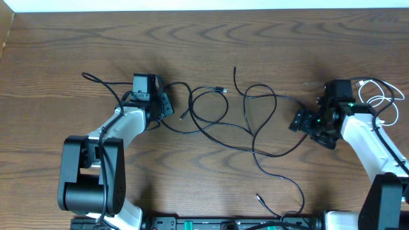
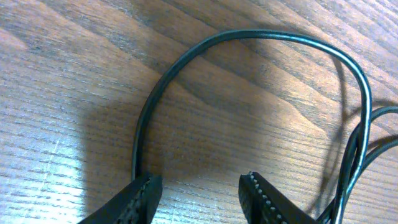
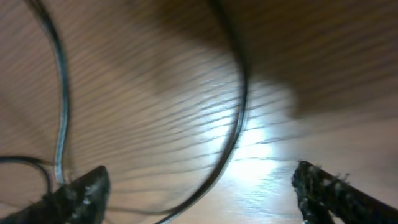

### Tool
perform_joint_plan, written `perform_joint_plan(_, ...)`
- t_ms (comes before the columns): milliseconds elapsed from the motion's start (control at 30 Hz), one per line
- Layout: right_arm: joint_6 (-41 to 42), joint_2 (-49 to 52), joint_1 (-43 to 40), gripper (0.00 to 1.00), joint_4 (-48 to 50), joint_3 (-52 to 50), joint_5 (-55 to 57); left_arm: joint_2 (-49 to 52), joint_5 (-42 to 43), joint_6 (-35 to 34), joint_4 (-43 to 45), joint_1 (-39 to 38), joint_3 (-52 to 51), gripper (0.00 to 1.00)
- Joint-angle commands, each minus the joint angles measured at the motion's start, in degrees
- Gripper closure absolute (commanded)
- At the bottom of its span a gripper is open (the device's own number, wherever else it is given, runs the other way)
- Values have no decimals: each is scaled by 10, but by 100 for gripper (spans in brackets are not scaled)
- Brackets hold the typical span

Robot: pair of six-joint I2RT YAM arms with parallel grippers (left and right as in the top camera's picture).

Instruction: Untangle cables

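thing: thin black cables (image 1: 254, 144) tangled on brown wooden table (image 1: 77, 38), between both arms | left gripper (image 2: 199, 183): spread, empty, loop arching just ahead | right gripper (image 3: 199, 183): wide apart, strand crossing its gap (blurred) | better placed, I judge: right
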Motion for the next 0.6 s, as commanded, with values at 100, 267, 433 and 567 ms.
perform_joint_plan(100, 43, 1, 48, 39, 8, 2, -108, 6, -12, -5, -10, 3, -3, 51)
perform_joint_plan(267, 158, 1, 106, 51, 3, 2, -126, 6, -12, -5, -10, 3, -3, 51)
perform_joint_plan(433, 278, 1, 170, 55, 2, 1, -81, 6, -12, -5, -10, 3, -3, 51)
perform_joint_plan(567, 400, 1, 225, 52, -7, -4, -16, 6, -12, -5, -10, 3, -3, 51)
